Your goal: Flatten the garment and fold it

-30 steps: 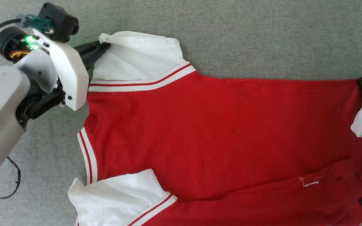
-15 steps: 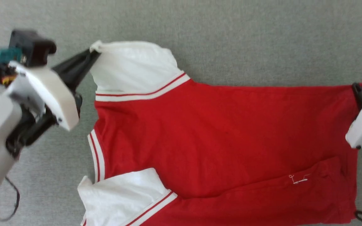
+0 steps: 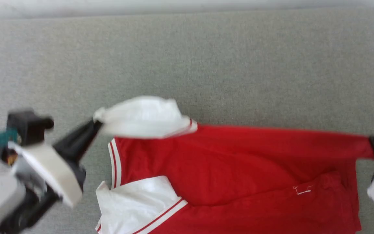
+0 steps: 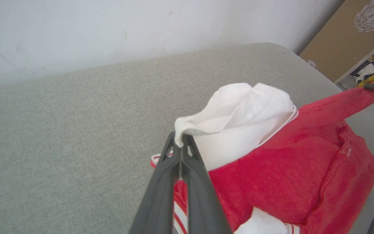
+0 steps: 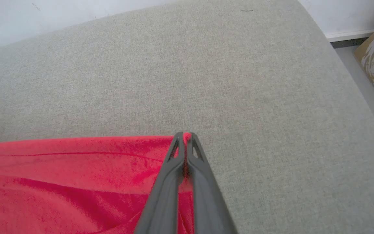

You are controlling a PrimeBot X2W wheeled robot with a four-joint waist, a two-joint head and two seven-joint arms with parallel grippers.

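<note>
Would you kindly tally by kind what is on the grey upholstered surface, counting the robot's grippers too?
Garments, the red jersey T-shirt with white sleeves: 1
Dark two-fingered grippers pinching it, the left gripper and the right gripper: 2
Total: 3

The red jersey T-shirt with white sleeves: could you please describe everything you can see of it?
The red jersey T-shirt looks soft-knit, with two white sleeves and red-white striped trim; a small white thread shows near its hem. No lettering faces up. The left end effector is shut on the far sleeve, the right end effector on the far hem corner, holding that edge up and stretched. The near part, creased, lies on the grey fabric surface.
</note>
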